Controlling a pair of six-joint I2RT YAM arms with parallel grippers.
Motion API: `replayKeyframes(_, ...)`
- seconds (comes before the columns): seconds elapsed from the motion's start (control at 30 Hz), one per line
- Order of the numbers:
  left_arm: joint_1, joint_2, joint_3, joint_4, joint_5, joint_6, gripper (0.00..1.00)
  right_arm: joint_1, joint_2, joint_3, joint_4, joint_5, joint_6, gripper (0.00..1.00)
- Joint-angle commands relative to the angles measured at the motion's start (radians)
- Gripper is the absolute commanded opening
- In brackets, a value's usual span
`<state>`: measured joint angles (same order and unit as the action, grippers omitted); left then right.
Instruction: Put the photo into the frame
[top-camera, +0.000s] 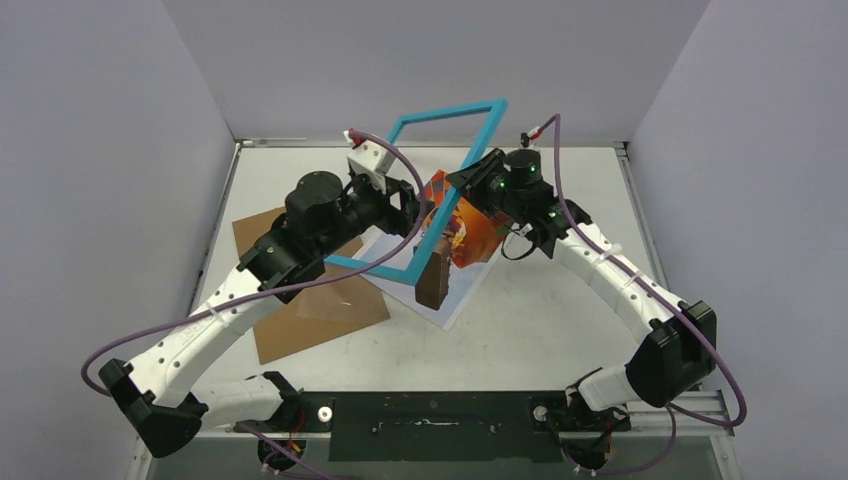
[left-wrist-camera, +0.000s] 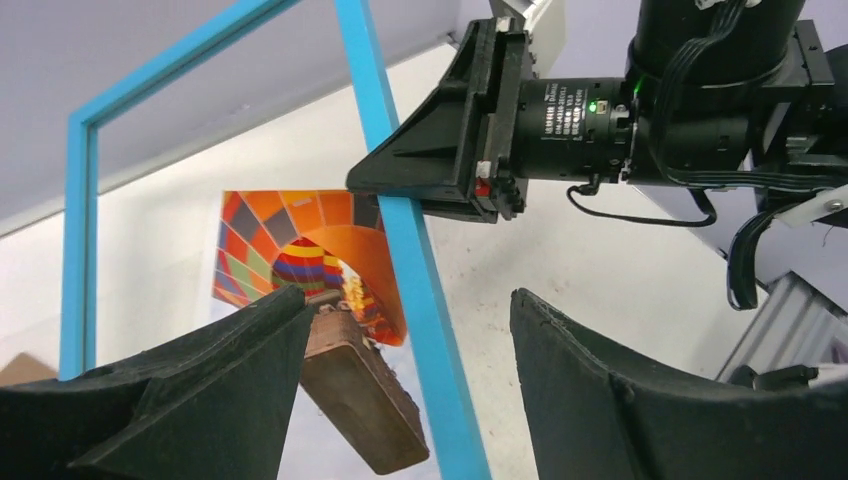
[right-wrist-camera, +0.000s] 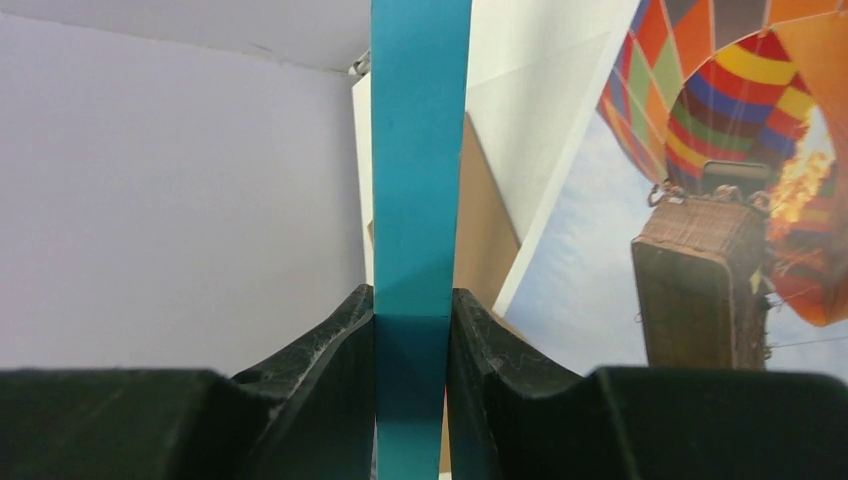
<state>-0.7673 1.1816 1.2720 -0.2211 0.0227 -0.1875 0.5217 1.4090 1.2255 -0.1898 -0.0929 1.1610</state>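
Observation:
The turquoise frame (top-camera: 445, 111) stands tilted up on edge over the middle of the table. Its lower bar sits low near the photo (top-camera: 470, 240), the balloon print lying flat beneath it. My right gripper (top-camera: 468, 180) is shut on the frame's right bar; in the right wrist view the bar (right-wrist-camera: 420, 150) is clamped between both pads of this gripper (right-wrist-camera: 412, 300). My left gripper (left-wrist-camera: 408, 295) is open, and the same bar (left-wrist-camera: 402, 240) passes beyond its spread fingers (left-wrist-camera: 200, 390) without touching them. The photo (left-wrist-camera: 280, 230) shows behind.
A plain brown backing board (top-camera: 310, 310) lies flat at the left of the table, under my left arm, partly beneath the frame's lower corner. White walls close the table at the back and both sides.

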Motion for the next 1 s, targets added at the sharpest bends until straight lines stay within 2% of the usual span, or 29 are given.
replayKeyframes(0.0,0.017,-0.035,0.095,-0.139,-0.118,0.015,0.71,-0.010,0.015,0.175,-0.034,-0.131,0.056,0.00)
replayKeyframes(0.1,0.036,-0.043,0.133,-0.211,-0.172,-0.006,0.71,-0.008,0.017,0.220,-0.093,-0.166,0.083,0.00)
replayKeyframes(0.2,0.047,-0.069,0.141,-0.250,-0.213,-0.009,0.72,-0.015,0.012,0.298,-0.248,-0.140,0.030,0.00)
replayKeyframes(0.33,0.069,-0.096,0.144,-0.312,-0.253,-0.028,0.72,-0.083,-0.007,0.376,-0.421,-0.163,-0.034,0.00)
replayKeyframes(0.6,0.095,-0.096,0.092,-0.373,-0.230,-0.088,0.72,-0.200,-0.001,0.543,-0.816,-0.190,-0.322,0.00)
replayKeyframes(0.97,0.107,0.007,0.047,-0.389,-0.137,-0.130,0.72,-0.370,0.005,0.711,-1.057,-0.181,-0.555,0.00)
